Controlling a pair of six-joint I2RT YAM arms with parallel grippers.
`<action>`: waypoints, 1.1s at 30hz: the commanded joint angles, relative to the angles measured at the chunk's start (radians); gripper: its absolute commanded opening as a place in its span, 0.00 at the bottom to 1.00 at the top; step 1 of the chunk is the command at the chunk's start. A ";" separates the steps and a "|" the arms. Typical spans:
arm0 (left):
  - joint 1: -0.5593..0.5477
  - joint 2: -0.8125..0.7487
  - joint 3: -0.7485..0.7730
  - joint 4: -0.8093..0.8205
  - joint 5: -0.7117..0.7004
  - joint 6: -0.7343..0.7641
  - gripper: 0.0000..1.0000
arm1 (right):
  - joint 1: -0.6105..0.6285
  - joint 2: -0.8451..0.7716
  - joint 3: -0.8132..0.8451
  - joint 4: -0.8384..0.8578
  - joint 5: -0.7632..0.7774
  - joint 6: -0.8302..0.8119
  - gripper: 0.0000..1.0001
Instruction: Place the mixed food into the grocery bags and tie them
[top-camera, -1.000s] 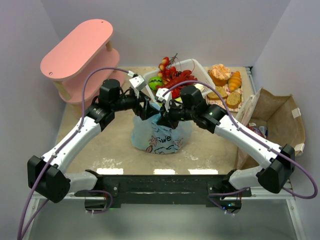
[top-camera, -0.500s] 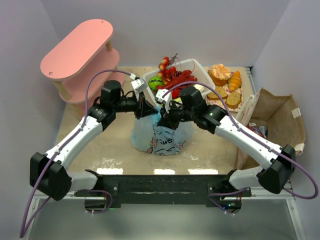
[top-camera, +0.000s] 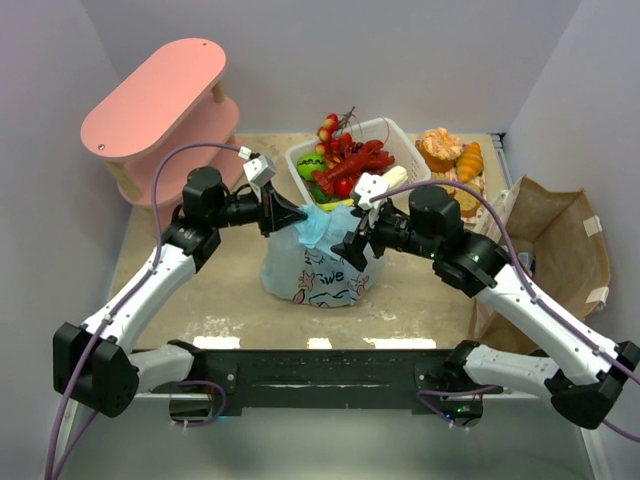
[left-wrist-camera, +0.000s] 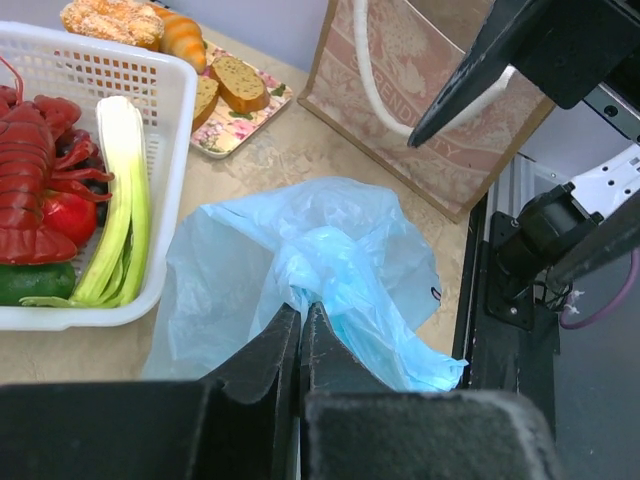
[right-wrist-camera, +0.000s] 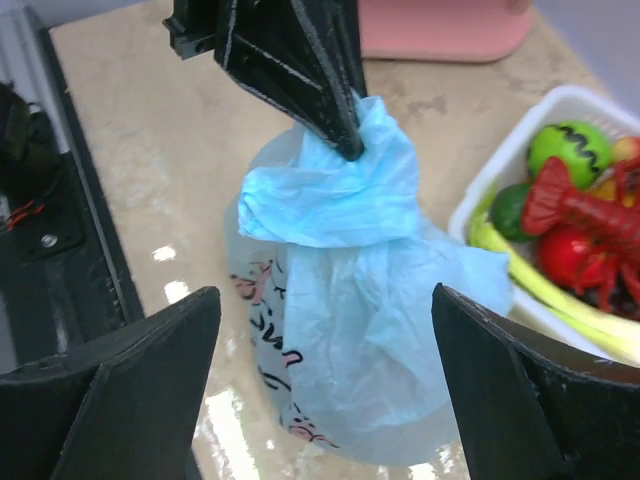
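The right gripper (top-camera: 352, 238) has pulled back from the light-blue bag (top-camera: 318, 268) and is gaping wide, empty, just right of its top. The bag is sitting in front of the white basket (top-camera: 395, 127), its bunched top being clenched by the left gripper (top-camera: 298, 212). The brown paper bag (top-camera: 560, 240) is standing well right of it.

You can see the thin light-blue plastic bag (right-wrist-camera: 340, 250) is crinkly and slightly translucent, with a soft sheen along its folds. The stiff brown paper bag (top-camera: 560, 240) looks matt and creased. The white plastic lattice basket (left-wrist-camera: 175, 120) is smooth, and the red toy lobster (left-wrist-camera: 25, 170) in it is glossy. Your beige speckled tabletop (top-camera: 200, 290) is polished and mirrors the lights near its front edge. The black fingers (left-wrist-camera: 262, 355) of the left gripper (left-wrist-camera: 300, 315) look like matt plastic.
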 joint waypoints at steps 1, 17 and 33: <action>0.023 0.014 0.016 0.043 0.044 -0.028 0.00 | 0.016 -0.012 -0.076 0.132 0.150 -0.053 0.90; 0.028 0.024 0.006 0.040 0.069 -0.028 0.00 | 0.238 0.105 -0.142 0.232 0.574 -0.246 0.93; 0.031 0.031 0.009 0.003 0.125 0.011 0.00 | 0.232 0.136 -0.121 0.272 0.692 -0.320 0.91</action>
